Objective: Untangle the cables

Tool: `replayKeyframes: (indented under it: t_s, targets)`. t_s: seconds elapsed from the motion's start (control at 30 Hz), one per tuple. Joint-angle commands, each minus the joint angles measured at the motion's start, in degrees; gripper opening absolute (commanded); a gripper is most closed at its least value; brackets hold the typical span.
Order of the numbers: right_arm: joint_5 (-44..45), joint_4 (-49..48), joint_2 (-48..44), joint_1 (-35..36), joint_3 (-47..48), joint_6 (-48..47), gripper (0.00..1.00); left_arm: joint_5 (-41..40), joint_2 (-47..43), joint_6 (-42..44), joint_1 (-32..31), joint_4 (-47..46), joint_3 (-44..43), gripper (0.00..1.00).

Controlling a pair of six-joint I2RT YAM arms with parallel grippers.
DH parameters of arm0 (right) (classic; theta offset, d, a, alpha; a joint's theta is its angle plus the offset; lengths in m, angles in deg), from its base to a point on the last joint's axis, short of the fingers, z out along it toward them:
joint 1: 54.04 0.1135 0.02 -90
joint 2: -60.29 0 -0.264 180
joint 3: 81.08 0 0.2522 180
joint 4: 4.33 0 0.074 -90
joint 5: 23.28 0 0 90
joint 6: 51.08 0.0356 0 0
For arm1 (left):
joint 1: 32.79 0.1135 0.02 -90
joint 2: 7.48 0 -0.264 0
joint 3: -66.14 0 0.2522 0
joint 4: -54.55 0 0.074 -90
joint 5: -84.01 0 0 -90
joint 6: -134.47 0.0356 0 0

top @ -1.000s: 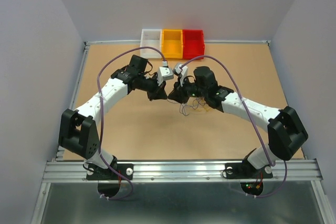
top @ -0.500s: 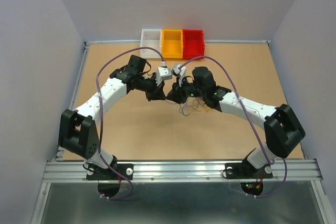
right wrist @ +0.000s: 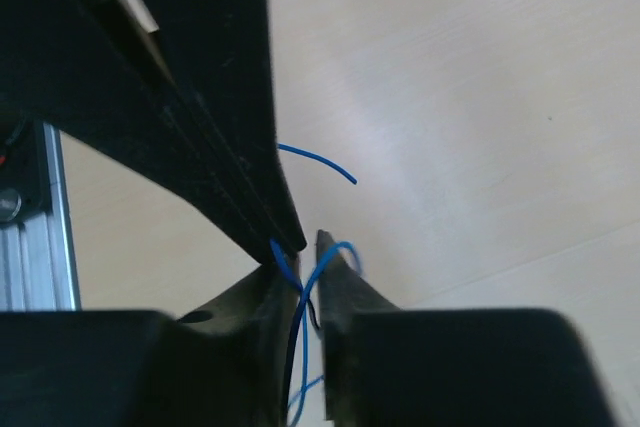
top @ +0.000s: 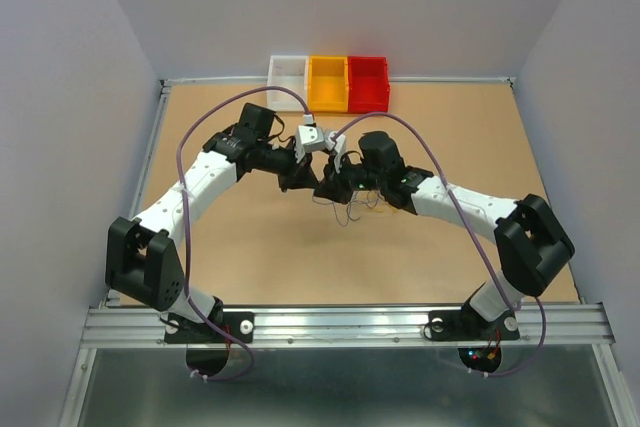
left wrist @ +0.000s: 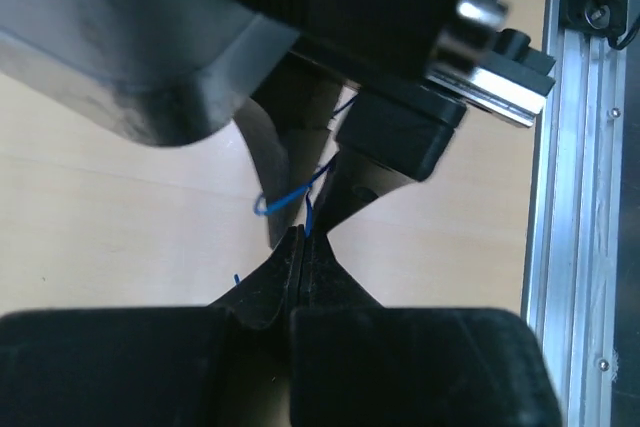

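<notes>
The cables (top: 350, 210) are a small bunch of hair-thin dark and yellowish loops on the table, just below both grippers in the top view. My left gripper (top: 308, 183) is shut, with a thin blue strand (left wrist: 290, 197) pinched at its tip (left wrist: 302, 234). My right gripper (top: 326, 190) meets it tip to tip. Its jaws (right wrist: 300, 245) stand a narrow gap apart, and blue strands (right wrist: 310, 292) run through that gap without being clamped. The left gripper's fingers (right wrist: 230, 147) come in from the upper left of the right wrist view.
White (top: 288, 72), orange (top: 327, 81) and red (top: 367, 81) bins stand at the table's far edge. Thick lavender cables (top: 190, 147) arch along both arms. A metal rail (left wrist: 575, 197) runs along the table's edge.
The right gripper has shifted slightly left and stayed tip to tip with the left one. The right arm has reached further left, and the cable bunch has followed a little.
</notes>
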Motion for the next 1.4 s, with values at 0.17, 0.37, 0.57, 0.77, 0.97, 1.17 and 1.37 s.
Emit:
replayKeyframes:
  t_s: [0.17,0.37,0.57,0.77,0.97,1.17,1.37]
  targets:
    - [-0.3,-5.1,-4.0,0.3,-2.6,0.2,0.00,2.1,-2.7,-1.7,2.4,-3.6,-0.3,0.26]
    - [17.3,-7.0,-3.4,-0.4,-2.4,8.4,0.01,4.9,-6.9,-12.7,12.0,-16.3,3.6,0.72]
    - [26.2,-4.7,1.8,-10.1,8.1,18.3,0.01,-4.1,-12.6,-23.3,15.4,-31.4,10.4,0.92]
    - [30.7,-3.5,17.4,-18.3,25.1,22.0,0.01,-13.0,-17.0,-27.2,15.6,-39.4,15.1,0.92]
    - [38.5,-3.5,39.9,-20.9,52.4,19.8,0.01,-18.3,-17.2,-27.9,15.6,-42.1,16.7,0.92]
    - [45.9,-4.3,67.0,-21.8,90.2,15.8,0.01,-19.1,-15.4,-28.3,15.7,-43.6,17.0,0.92]
    - [47.2,-10.2,70.7,-22.9,81.9,14.8,0.01,-19.0,-15.5,-28.1,15.7,-43.6,17.1,0.92]
